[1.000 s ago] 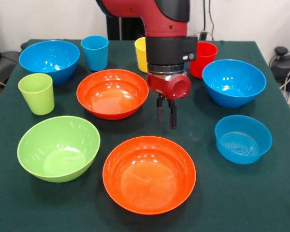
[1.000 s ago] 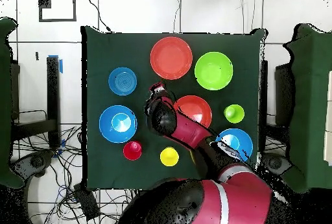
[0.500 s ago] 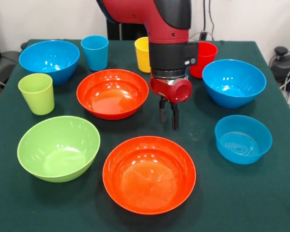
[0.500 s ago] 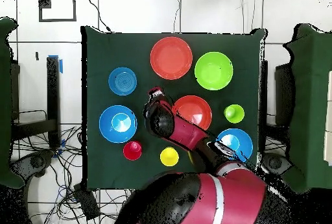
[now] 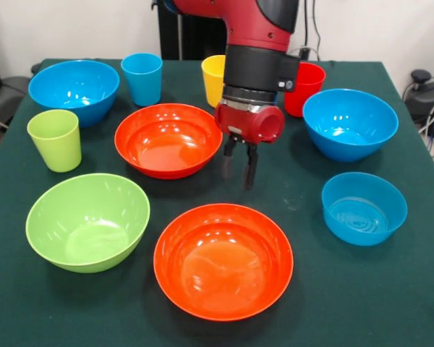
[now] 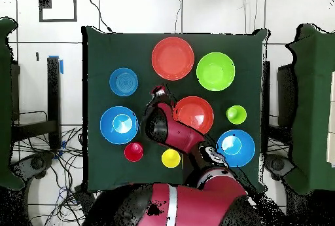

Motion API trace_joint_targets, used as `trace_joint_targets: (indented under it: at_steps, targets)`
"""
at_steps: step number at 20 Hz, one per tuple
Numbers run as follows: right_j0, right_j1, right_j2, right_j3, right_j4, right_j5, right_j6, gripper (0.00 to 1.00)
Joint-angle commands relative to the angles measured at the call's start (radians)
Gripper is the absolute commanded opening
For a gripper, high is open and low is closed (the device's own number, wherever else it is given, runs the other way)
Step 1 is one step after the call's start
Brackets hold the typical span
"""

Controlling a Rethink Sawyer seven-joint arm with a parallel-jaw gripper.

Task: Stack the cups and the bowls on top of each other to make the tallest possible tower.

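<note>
Front view: the gripper (image 5: pixel 239 168) hangs with its fingers wide open and empty, just beside the right rim of the far orange bowl (image 5: pixel 168 139), which lies to its left. Overhead view: the gripper (image 6: pixel 157 94) sits between that bowl (image 6: pixel 194 113) and the small blue bowl (image 6: pixel 123 82); nothing on the bench is stacked yet.

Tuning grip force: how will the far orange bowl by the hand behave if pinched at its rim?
The far orange bowl looks like thin glossy plastic, so probably light and slippery between the hand's fingers. Its wide, sloped wall suggests a one-sided rim pinch may let it tilt. It sits empty and upright, so it likely slides on the green cloth rather than tips.
</note>
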Motion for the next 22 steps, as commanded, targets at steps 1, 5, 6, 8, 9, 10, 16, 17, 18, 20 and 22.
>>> trace_joint_targets:
  at_steps: [1, 5, 6, 8, 9, 10, 16, 17, 18, 20, 22]
  targets:
    - [0.041, -0.012, -0.081, -0.089, 0.077, -0.078, 0.113, 1.00]
    - [0.070, -0.005, -0.102, -0.092, 0.129, -0.056, 0.105, 1.00]
    - [0.091, 0.002, -0.124, -0.098, 0.170, -0.032, 0.087, 1.00]
    - [0.129, 0.017, -0.160, -0.109, 0.245, 0.013, 0.066, 1.00]
    - [0.141, 0.024, -0.169, -0.112, 0.266, 0.022, 0.062, 1.00]
    - [0.158, 0.035, -0.186, -0.122, 0.304, 0.047, 0.051, 1.00]
    - [0.219, 0.080, -0.228, -0.155, 0.412, 0.119, 0.024, 1.00]
    - [0.229, 0.092, -0.230, -0.163, 0.426, 0.120, 0.025, 1.00]
    - [0.236, 0.095, -0.231, -0.167, 0.435, 0.126, 0.028, 1.00]
    - [0.242, 0.100, -0.235, -0.176, 0.437, 0.133, 0.033, 1.00]
    - [0.244, 0.100, -0.234, -0.187, 0.436, 0.147, 0.037, 1.00]
